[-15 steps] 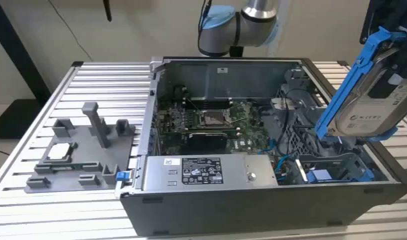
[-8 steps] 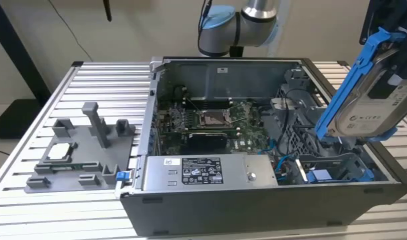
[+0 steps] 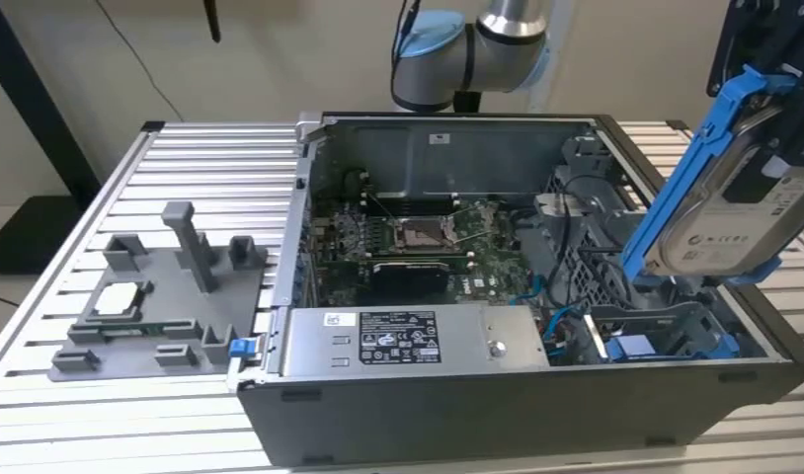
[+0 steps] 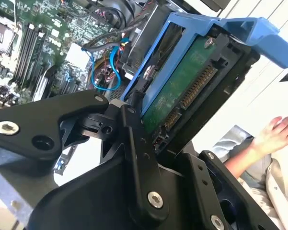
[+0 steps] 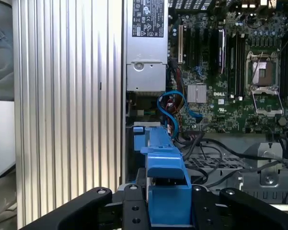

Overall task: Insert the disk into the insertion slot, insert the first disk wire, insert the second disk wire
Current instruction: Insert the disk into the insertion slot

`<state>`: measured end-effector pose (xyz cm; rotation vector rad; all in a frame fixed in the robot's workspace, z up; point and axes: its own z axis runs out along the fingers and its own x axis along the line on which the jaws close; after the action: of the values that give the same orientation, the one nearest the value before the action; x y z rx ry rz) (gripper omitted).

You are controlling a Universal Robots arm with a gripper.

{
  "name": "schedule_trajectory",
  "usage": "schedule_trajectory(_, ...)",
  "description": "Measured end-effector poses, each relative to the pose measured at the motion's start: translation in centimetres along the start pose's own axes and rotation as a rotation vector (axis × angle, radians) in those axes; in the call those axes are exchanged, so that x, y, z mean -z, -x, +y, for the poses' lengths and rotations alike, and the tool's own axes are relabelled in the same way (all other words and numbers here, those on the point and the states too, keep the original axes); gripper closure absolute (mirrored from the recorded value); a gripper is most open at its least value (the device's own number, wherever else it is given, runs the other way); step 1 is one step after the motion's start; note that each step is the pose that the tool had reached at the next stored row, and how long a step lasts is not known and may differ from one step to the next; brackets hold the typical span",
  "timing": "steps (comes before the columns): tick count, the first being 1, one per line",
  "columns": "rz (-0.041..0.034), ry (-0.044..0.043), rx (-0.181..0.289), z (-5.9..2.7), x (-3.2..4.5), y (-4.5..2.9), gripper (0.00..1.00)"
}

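Soft, even indoor light fills the exterior view, brightening the slatted table (image 3: 178,148) and the white label of the disk (image 3: 738,212), while the inside of the computer case (image 3: 416,158) sits dimmer, with gentle shadows below its walls. In the second wrist view the pale background beyond the disk is washed out almost to white, and a person's hand (image 4: 275,134) there looks smeared and out of focus. In the first wrist view the table's ribs carry long streaks of glare beside thin dark shadow lines, and the motherboard (image 5: 220,72) is evenly lit.
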<state>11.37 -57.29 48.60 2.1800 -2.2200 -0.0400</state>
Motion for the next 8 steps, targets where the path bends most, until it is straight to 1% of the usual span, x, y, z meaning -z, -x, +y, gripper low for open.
schedule_trajectory(8, 0.0000, 0.0000, 0.000, -0.03, -0.68, -0.02, 1.00)
